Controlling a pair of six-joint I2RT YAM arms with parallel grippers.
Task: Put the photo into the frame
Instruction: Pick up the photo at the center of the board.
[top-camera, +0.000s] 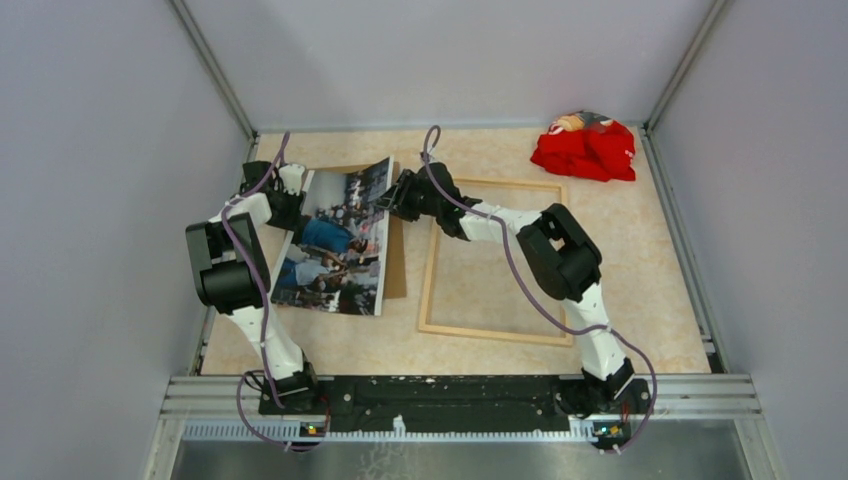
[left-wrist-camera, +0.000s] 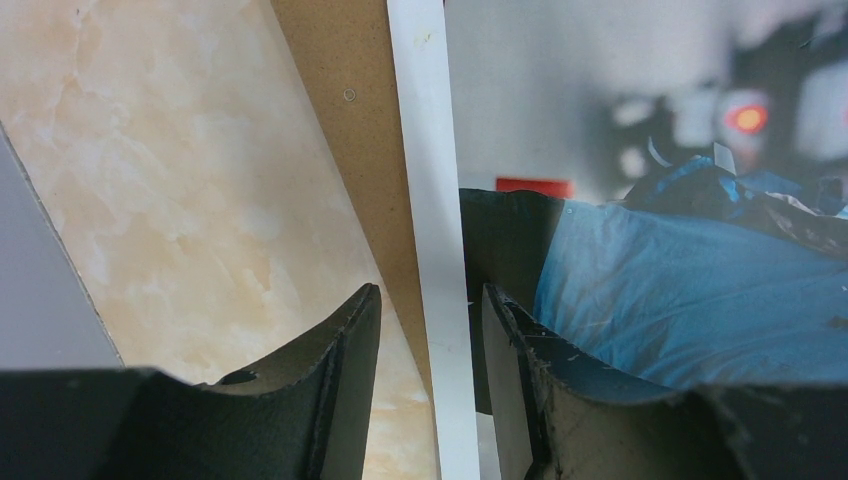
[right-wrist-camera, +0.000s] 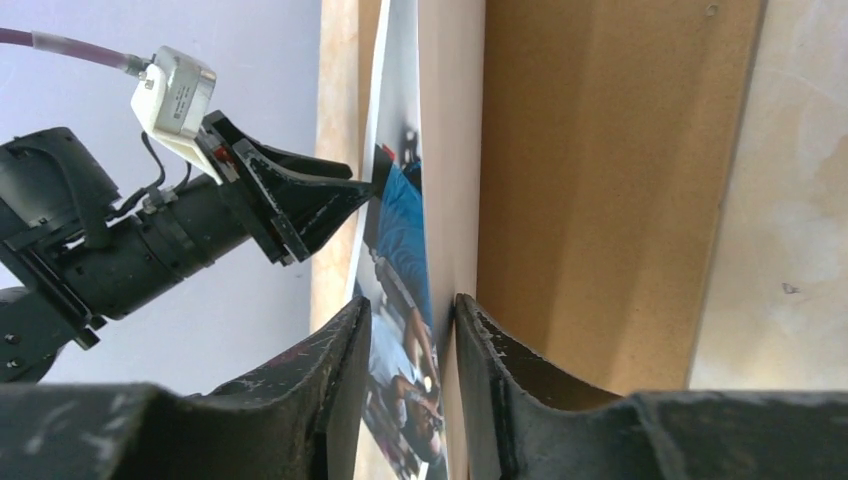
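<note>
photo (top-camera: 335, 240) gripped at its right edge by the right gripper.

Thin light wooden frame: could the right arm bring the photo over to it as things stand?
Probably yes. The thin light wooden frame lies flat beside the right gripper, its pane uncovered. And the left gripper does not clamp the crowd-scene paper photo.

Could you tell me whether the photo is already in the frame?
Out: the photo lies over the brown board, left of the empty frame.
</note>
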